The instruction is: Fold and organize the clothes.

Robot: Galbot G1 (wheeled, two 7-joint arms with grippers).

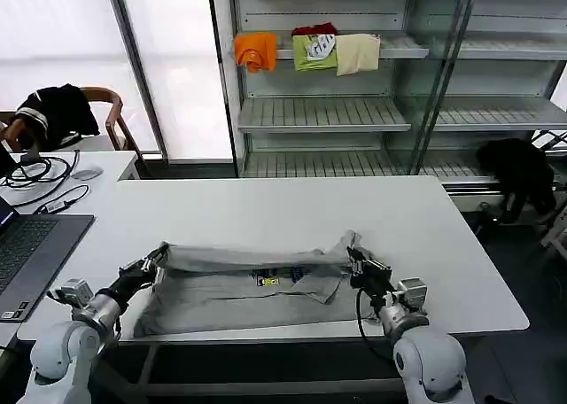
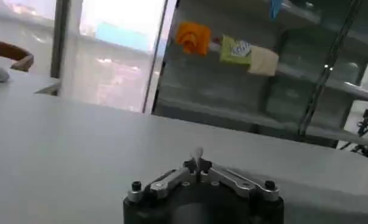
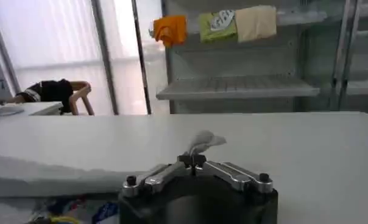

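Closest to you, at the near edge of the white table (image 1: 266, 205), lies a light grey shirt (image 1: 239, 302) with a small multicoloured chest print (image 1: 268, 280). Its far edge is lifted into a taut band running between your two grippers, while the rest lies flat below, reaching the table's front rim. How many layers the band has is hard to make out.

Your left gripper (image 1: 152, 263) sits at about 8 o'clock on the table, jaws clamped on the shirt's left end. From the left wrist camera, that gripper (image 2: 197, 165) shows a small pale tuft of fabric pinched between its closed fingertips (image 2: 203, 164); more of the garment is visible at the lower right, beside the gripper body.

Your right gripper (image 1: 358, 264) sits at about 4 o'clock, jaws clamped on the right end, where cloth bunches up. From the right wrist camera, that gripper (image 3: 193, 159) holds a crumpled tuft, with the grey band trailing off and a blurred scrap of the print cut off at the frame edge.

At 12 o'clock, beyond the table, a shelf (image 1: 323, 112) carries orange, green and cream garments (image 1: 310, 51). A laptop (image 1: 31, 249), partly cut off, lies at 9 o'clock.
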